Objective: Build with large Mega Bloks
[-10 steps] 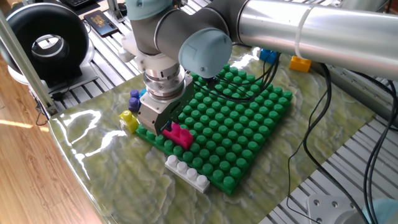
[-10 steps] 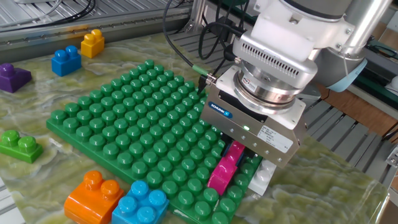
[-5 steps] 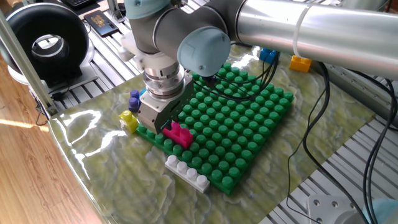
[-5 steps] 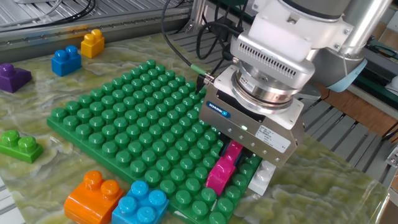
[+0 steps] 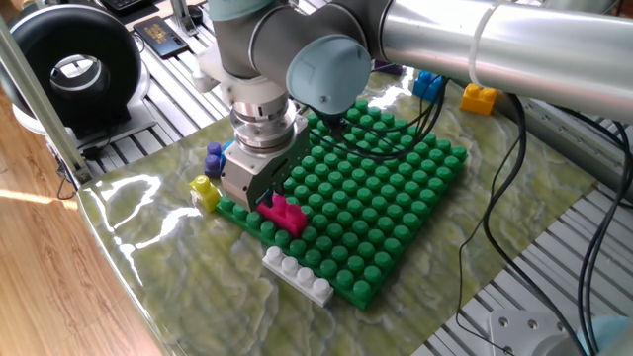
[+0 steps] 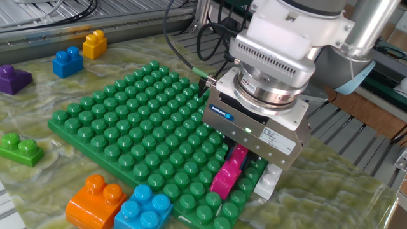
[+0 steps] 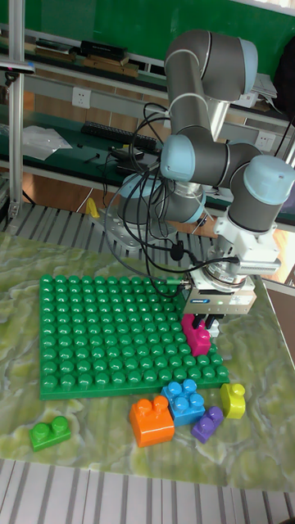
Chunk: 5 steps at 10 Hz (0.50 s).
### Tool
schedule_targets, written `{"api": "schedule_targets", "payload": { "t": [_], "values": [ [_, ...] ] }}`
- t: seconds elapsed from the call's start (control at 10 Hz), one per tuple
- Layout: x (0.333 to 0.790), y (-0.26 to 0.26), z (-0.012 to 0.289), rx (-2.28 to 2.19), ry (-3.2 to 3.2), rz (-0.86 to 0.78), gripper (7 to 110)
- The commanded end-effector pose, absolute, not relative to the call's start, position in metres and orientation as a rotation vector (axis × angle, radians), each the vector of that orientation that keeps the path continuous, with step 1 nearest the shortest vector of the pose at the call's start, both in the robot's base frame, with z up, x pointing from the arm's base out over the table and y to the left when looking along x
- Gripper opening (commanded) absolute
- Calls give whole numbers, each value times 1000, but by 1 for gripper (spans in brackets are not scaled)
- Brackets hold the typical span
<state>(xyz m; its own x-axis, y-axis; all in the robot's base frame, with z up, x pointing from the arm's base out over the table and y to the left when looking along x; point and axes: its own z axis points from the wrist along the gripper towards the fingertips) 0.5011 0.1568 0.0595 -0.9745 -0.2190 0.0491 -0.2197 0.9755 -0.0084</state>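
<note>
So the gripper [image 6: 245, 156] is parked right over the near corner of the green baseplate [image 6: 127, 127], gripping the magenta brick [image 6: 227, 172]. That brick is seated on the plate's studs close to the edge, with its top end tucked under the gripper body. The jaws are pinched on the brick, with the fingers showing on either side of it in the close-up view.

A white brick [image 5: 297, 276] is laid flat on the mat, right against the plate's edge, just beside the magenta one.

Off the plate's front edge in the tall view, a cluster is seen: an orange brick [image 7: 152, 420] touching a light blue brick [image 7: 186, 400], with a purple brick [image 7: 207, 424] and a yellow brick [image 7: 233, 400] close by. A small green brick [image 7: 49, 432] is sat alone near the plate's other corner.

On the far side, a darker blue brick [image 6: 67, 62] and a yellow-orange brick [image 6: 94, 44] are placed near each other, with another purple brick [image 6: 13, 79] off to the side. Everything is resting on the marbled green mat [image 5: 148, 237].
</note>
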Motion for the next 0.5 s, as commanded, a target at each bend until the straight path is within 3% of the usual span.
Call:
{"api": "schedule_targets", "payload": {
  "t": [0.0, 0.4],
  "values": [
    [502, 158, 60, 337, -3074, -12, 7],
    [504, 156, 58, 339, -3076, 0, 7]
  ]
}}
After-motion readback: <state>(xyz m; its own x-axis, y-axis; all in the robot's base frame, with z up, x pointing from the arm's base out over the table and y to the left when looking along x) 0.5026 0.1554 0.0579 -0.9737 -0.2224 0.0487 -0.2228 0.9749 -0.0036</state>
